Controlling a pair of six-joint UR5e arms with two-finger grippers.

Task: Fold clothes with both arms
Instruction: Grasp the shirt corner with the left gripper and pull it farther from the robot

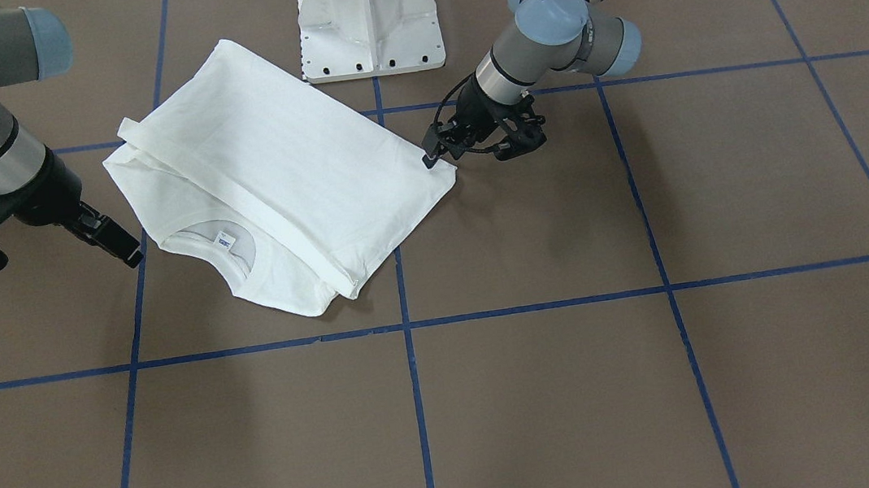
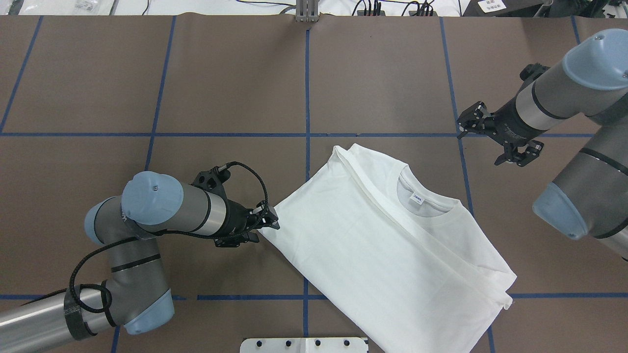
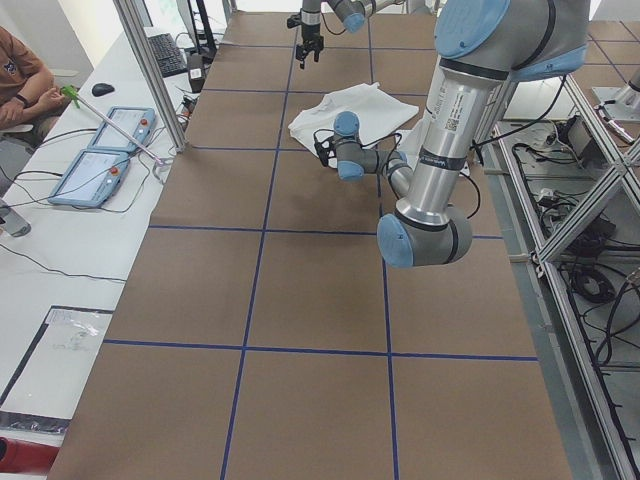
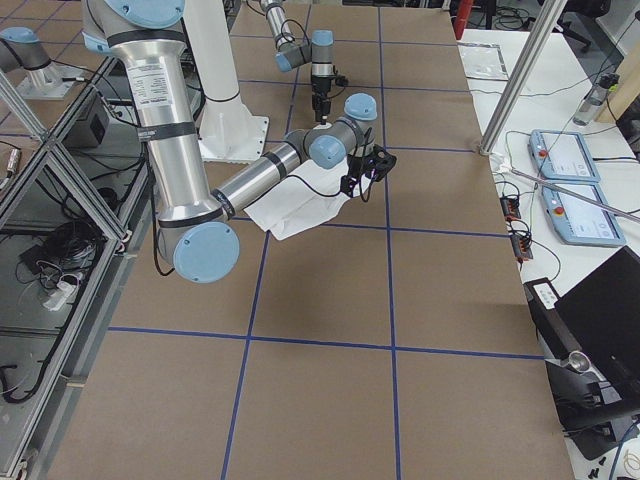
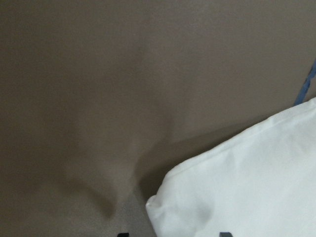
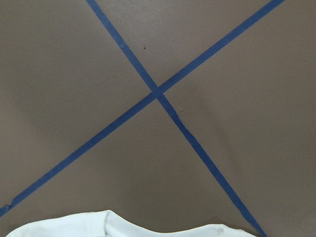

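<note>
Roughly midway through folding, it seems: a white shirt [image 2: 373, 245] lies slantwise on the brown table [image 2: 221, 73], sleeves tucked in and collar showing. The left gripper [image 2: 269, 227] has its fingers apart around a hem corner, not yet clenched. The right gripper [image 2: 482, 143] hangs spread wide near the collar end, clear of the cloth. Next, probably, the left must pinch that corner and the right must find its own hold.

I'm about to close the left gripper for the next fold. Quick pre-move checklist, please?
1. Black two-finger left gripper open: ok.
2. White cotton T-shirt corner between the left gripper's jaws: ok.
3. Black two-finger right gripper open: ok.
4. Right gripper at the T-shirt: not ok, it hovers over the blue-taped brown table beyond the ribbed collar.
5. How many layers that corner holds: cannot tell.
</note>
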